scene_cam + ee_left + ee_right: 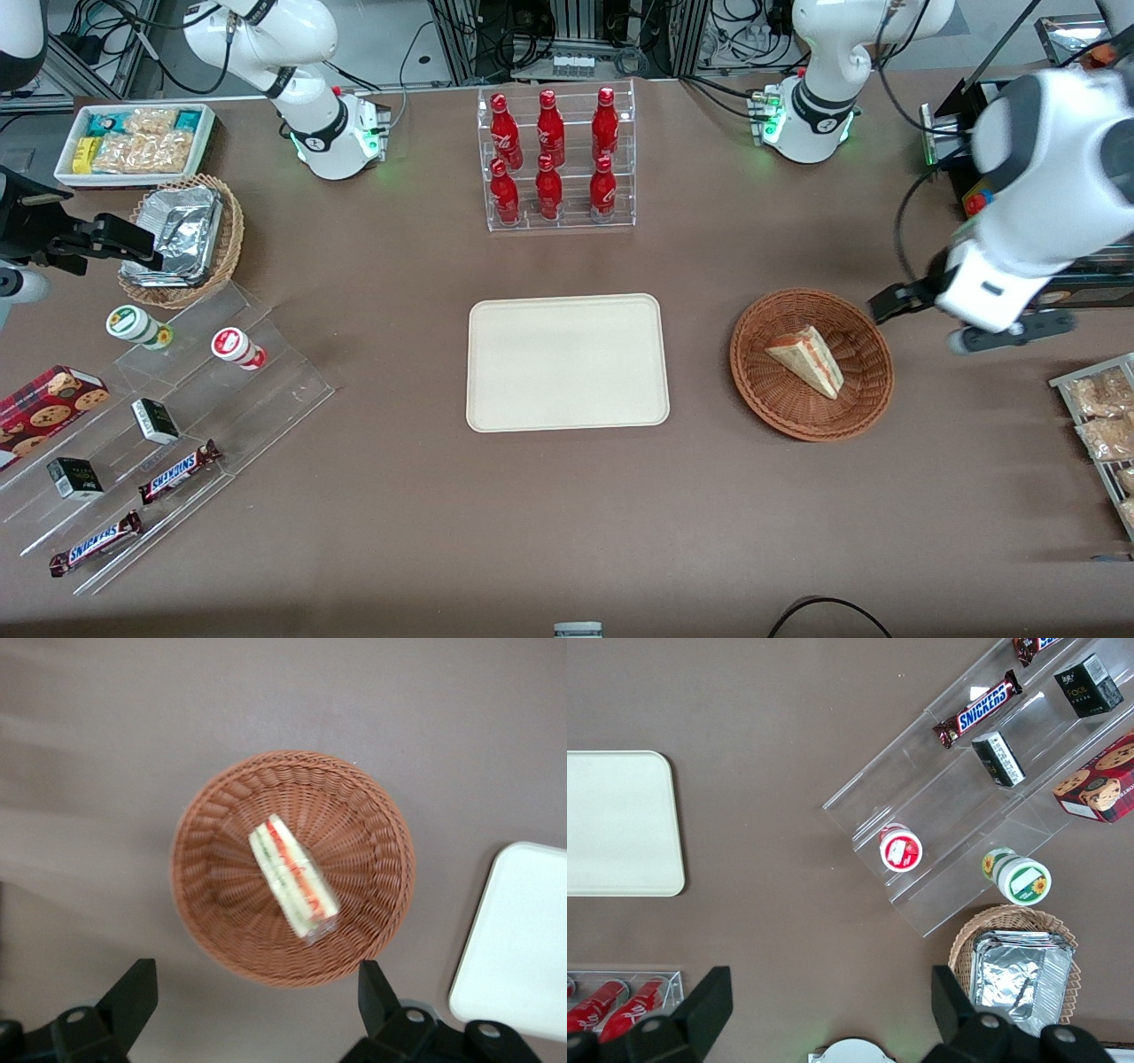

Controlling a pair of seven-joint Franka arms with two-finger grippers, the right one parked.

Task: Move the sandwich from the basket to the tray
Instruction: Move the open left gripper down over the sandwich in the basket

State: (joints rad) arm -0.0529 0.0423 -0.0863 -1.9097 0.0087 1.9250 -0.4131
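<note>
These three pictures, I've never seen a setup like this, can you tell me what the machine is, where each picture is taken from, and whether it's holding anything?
Two white robot arms are bolted to a brown table. One picture looks down on the table from the front; the other two come from cameras on the arms' wrists, with black fingers poking into view.

The working arm's gripper hangs beside the basket, toward that arm's end of the table. It is open and holds nothing.

The round wicker basket holds a triangular sandwich. Beside it, mid-table, lies a bare cream tray, where the sandwich should go.

Also on the table are a clear rack of red bottles, clear steps with chocolate bars and small boxes, and a lighter basket of foil trays.
</note>
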